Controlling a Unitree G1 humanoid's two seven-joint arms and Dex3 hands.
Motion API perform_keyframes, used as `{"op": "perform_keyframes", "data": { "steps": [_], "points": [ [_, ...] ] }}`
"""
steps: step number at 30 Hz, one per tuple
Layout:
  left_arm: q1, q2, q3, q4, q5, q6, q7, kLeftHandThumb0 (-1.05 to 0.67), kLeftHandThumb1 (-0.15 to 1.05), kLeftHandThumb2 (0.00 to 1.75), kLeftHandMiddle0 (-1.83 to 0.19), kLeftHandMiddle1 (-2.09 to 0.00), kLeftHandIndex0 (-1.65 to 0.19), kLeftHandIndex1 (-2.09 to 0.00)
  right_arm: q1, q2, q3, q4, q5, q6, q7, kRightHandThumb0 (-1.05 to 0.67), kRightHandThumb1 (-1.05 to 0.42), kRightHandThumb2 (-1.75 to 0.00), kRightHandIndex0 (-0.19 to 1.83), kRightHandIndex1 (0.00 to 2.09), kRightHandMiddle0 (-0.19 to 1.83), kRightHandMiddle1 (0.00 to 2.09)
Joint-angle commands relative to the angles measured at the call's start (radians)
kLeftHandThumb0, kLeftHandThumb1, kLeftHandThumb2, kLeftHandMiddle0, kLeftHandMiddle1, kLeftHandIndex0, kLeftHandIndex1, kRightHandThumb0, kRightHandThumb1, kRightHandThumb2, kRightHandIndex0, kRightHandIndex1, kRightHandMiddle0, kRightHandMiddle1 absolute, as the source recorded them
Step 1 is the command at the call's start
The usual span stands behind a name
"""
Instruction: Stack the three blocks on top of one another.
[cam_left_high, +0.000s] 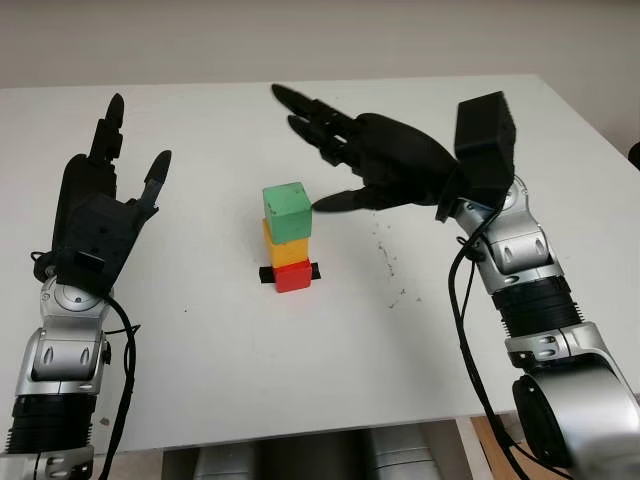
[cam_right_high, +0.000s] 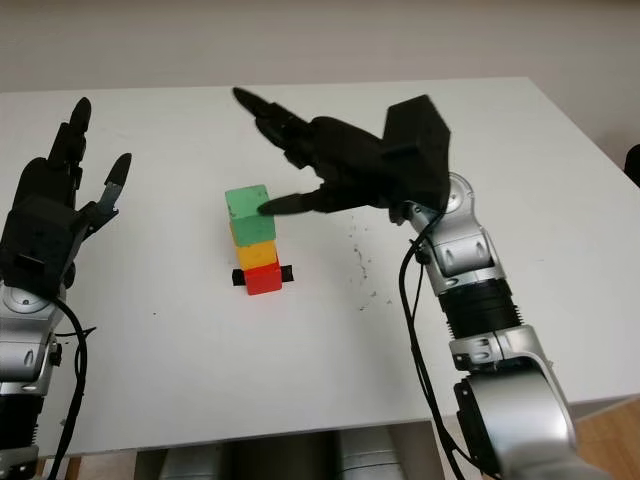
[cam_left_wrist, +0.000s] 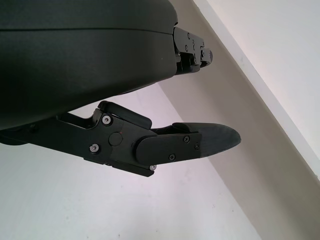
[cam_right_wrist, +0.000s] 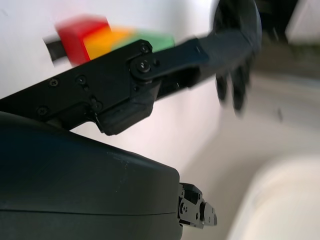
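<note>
Three blocks stand stacked on the white table as we hold both hands open beside the tower.

Our right hand hovers empty, its fingers spread above and behind the stack while the thumb tip sits just beside the green block; whether it touches, we cannot tell. Our left hand is raised well apart, gripping nothing. Below the thumb, green sits slightly skewed on the yellow block, yellow on the red block. We judge the stacking done; only withdrawal remains.
</note>
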Motion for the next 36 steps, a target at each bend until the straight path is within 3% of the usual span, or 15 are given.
{"op": "perform_keyframes", "data": {
  "steps": [1,5,15,28,36],
  "points": [
    [0.018,-0.005,0.011,-0.029,-0.005,-0.016,0.006,-0.67,1.05,0.52,0.04,-0.05,-0.04,-0.05,0.018,0.003,-0.042,-0.001,0.016,0.010,-0.051,-0.94,-1.04,-0.63,-0.19,0.00,-0.19,0.00],
    [0.042,-0.018,0.015,-0.063,-0.013,-0.011,0.013,-0.68,1.05,0.55,0.04,-0.05,-0.04,-0.05,0.042,0.011,-0.086,0.041,0.035,-0.010,-0.119,-0.90,-1.05,-0.75,-0.19,0.00,-0.19,0.00],
    [0.116,-0.100,0.042,-0.177,-0.066,0.023,0.031,-0.72,1.05,0.54,0.02,-0.06,-0.03,-0.05,0.112,0.071,-0.128,0.153,0.077,-0.007,-0.221,-0.84,-1.05,-0.78,-0.19,0.00,-0.19,0.00],
    [0.186,-0.219,0.047,-0.219,-0.146,-0.028,0.047,-0.66,1.05,0.58,0.06,-0.04,0.04,-0.02,0.182,0.129,-0.103,0.151,0.058,-0.033,-0.282,-0.83,-1.05,-0.78,-0.19,0.00,-0.19,0.00],
    [0.220,-0.253,0.045,-0.227,-0.192,-0.047,0.040,-0.62,1.05,0.60,0.10,-0.04,0.08,-0.01,0.217,0.132,-0.096,0.102,0.058,-0.020,-0.291,-0.80,-1.05,-0.79,-0.19,0.00,-0.19,0.00]
  ]
}}
